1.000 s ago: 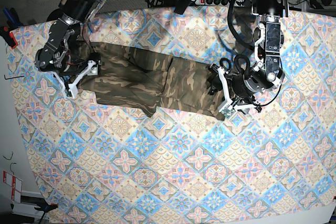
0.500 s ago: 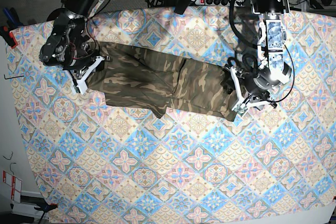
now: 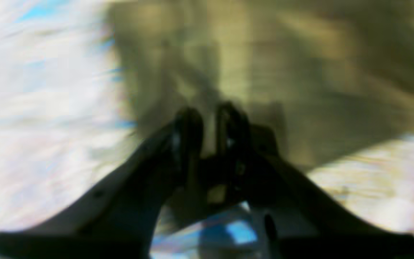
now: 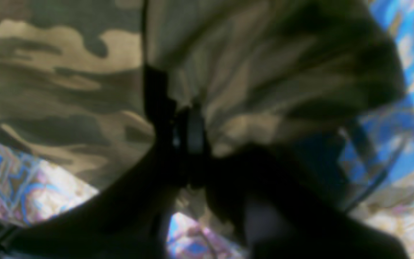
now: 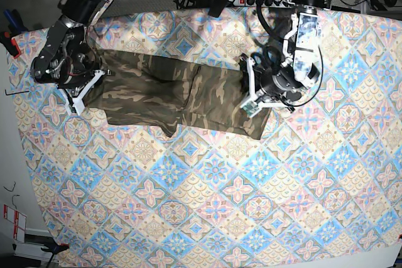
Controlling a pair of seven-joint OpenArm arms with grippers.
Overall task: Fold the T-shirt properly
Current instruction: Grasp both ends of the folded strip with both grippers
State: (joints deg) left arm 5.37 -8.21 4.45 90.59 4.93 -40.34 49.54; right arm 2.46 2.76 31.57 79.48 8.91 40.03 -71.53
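— Across the far half of the tablecloth (image 5: 220,205), where does the T-shirt (image 5: 176,98) lie for you?

— As a long camouflage band, flat on the cloth, stretched between my two arms. My right gripper (image 5: 78,95) is at one end and my left gripper (image 5: 251,95) at the other.

— Have you got hold of it on both sides?

— On the right, yes. In the wrist view the right gripper (image 4: 189,133) has its fingers pressed together, and the fabric bunches in creases that fan out from them, so I judge it clamped on the T-shirt. On the left I cannot tell. That picture is smeared: the left gripper (image 3: 210,122) shows two dark fingers with a slim gap over olive cloth, but whether cloth sits between them I can't say.

— So how would you do the fold well?

— I'd make sure the left pinch is real before anything else, since a lift on one end only would skew the band. Then I'd raise both ends together, level, with just enough pull to take out the slack. Too much could drag the shirt out of a grip, too little lets the middle sag and wrinkle.

— Anything to watch?

— That I hold the shirt only, not the tablecloth beneath it, and that the edges meet squarely when laid down.
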